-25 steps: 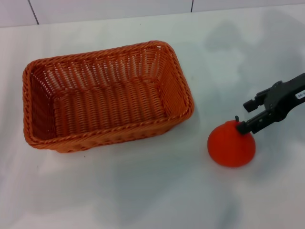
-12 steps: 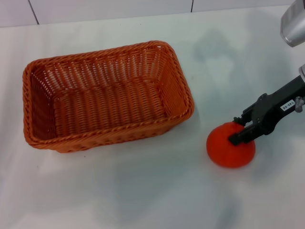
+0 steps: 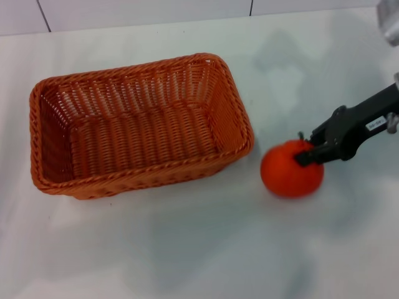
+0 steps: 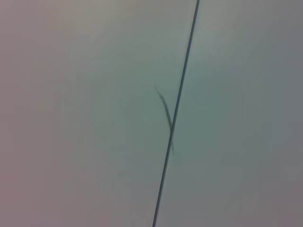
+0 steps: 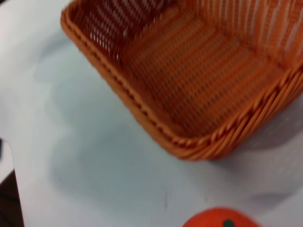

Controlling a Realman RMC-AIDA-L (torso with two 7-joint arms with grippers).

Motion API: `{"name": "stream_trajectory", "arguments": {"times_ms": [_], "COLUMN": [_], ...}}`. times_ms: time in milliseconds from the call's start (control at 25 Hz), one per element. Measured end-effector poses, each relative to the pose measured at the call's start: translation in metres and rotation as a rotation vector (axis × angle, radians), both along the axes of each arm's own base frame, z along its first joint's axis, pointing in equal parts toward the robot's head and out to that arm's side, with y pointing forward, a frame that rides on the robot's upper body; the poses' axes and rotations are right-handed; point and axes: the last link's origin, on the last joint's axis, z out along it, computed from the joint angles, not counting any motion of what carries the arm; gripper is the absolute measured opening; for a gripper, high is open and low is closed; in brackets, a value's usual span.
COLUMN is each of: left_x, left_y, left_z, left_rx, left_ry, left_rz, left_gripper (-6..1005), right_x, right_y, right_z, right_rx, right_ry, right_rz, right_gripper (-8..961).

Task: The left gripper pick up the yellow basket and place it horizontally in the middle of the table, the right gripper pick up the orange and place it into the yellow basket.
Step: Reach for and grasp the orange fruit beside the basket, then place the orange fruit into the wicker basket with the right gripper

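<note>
The basket (image 3: 143, 176), an orange-brown woven wicker box, lies lengthwise and empty on the white table, left of centre. It also shows in the right wrist view (image 5: 142, 111). The orange (image 3: 291, 169) is just right of the basket's right end. Its top edge shows in the right wrist view (image 5: 220, 218). My right gripper (image 3: 305, 152) comes in from the right and is shut on the top of the orange by its stem. The left gripper is out of view.
The white table (image 3: 187, 249) runs to a tiled wall at the back. The left wrist view shows only a pale surface with a thin dark seam (image 4: 175, 113).
My right gripper has closed on the top of the orange and carried it up and to the left, closer to the basket. The basket has not moved.
</note>
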Motion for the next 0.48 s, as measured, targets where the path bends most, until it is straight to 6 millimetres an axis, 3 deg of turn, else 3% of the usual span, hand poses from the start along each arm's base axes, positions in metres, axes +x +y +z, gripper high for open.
{"name": "stream_trajectory", "arguments": {"times_ms": [80,480], "left_x": [0.000,-0.003], "left_y": [0.000,-0.002], "left_z": [0.000,0.002], "left_rx": [0.003,0.006], "left_ry": [-0.001,-0.014], "left_rz": [0.003,0.011], "left_gripper": [567,567], "right_x": [0.000,0.008], "right_y": [0.001,0.021], "right_z": [0.006,0.053], "right_rx": [0.017,0.276], "right_ry": [0.020,0.174], "right_rz": [0.003,-0.039], "right_gripper": [304,169]}}
